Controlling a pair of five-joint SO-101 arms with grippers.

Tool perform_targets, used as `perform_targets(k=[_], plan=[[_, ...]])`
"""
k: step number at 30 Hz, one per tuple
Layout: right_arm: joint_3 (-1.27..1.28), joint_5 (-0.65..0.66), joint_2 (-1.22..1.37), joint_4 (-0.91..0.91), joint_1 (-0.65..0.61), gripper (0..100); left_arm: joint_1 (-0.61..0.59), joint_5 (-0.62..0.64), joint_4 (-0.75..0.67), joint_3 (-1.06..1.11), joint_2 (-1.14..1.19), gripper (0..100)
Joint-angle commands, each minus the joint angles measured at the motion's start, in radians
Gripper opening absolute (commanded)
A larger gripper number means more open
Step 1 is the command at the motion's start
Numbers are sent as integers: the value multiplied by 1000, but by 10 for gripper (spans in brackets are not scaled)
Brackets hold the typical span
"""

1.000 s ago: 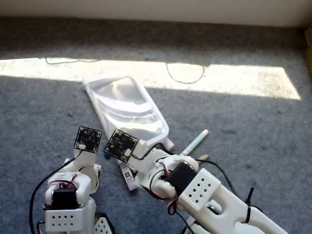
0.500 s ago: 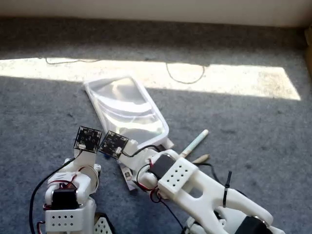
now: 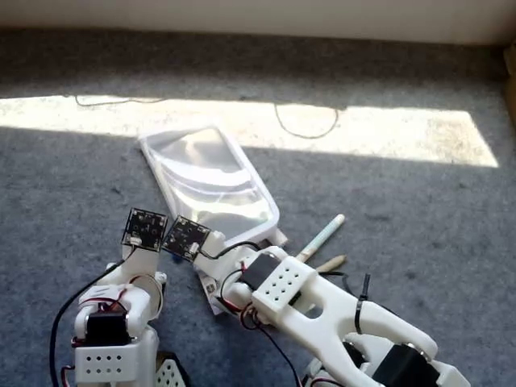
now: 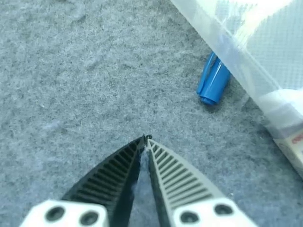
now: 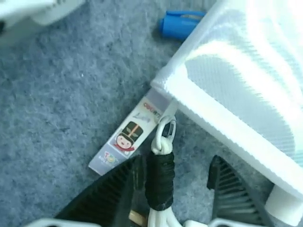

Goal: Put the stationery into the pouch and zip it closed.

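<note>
Right, nearest us the left gripper hangs over the carpet, tips pressed together on nothing. Next, the right gripper sits jaws apart, the black-wrapped zip pull lying between them. Beyond lies the clear pouch, flat, a blue pen at its edge. That film looks light, floppy and slippery, so I'd take the taped pull, not the sheet

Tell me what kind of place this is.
Probably an indoor room: coarse grey carpet underneath, a pale wall base along the far edge, and a band of sunlight falling across the carpet.
</note>
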Motion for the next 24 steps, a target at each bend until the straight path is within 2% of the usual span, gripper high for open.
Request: perform_targets(k=[1, 11, 24], plan=[[-1, -9, 21, -7, 48, 220, 13, -11, 2, 19, -13, 8], [-8, -9, 18, 74, 50, 220, 13, -11, 2, 19, -13, 8], [1, -9, 30, -24, 51, 220, 13, -11, 2, 19, -13, 8]])
